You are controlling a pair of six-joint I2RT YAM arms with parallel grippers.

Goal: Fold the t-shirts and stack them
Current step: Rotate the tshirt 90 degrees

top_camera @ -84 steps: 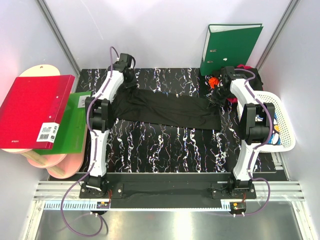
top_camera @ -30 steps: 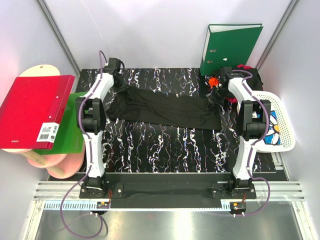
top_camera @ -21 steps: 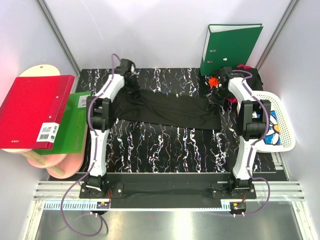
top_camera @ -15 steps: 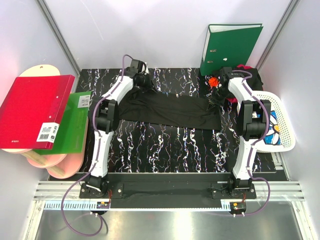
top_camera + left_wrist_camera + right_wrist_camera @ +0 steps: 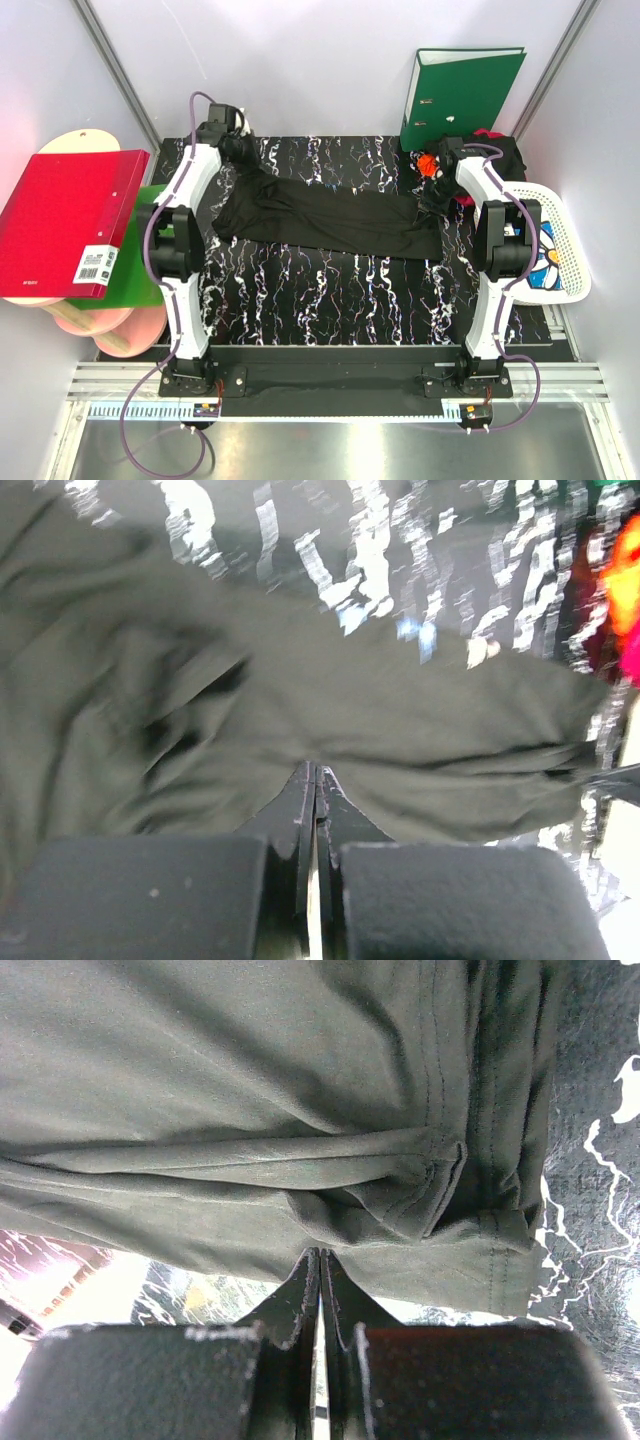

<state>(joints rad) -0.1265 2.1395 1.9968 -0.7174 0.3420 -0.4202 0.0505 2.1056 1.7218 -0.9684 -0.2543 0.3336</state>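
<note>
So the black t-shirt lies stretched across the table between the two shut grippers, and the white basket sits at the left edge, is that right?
Not quite: the top view shows the white basket at the right edge, beside the right arm. The black t-shirt does lie stretched between the shut left gripper and right gripper.

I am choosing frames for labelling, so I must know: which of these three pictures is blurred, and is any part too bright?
Left wrist view: motion blur smears the black t-shirt and the marbled table, so no stitching can be read. Right wrist view: sharp, the hem seams show clearly, but a patch at the lower left is blown out to white. Top external view: sharp and evenly lit.
</note>
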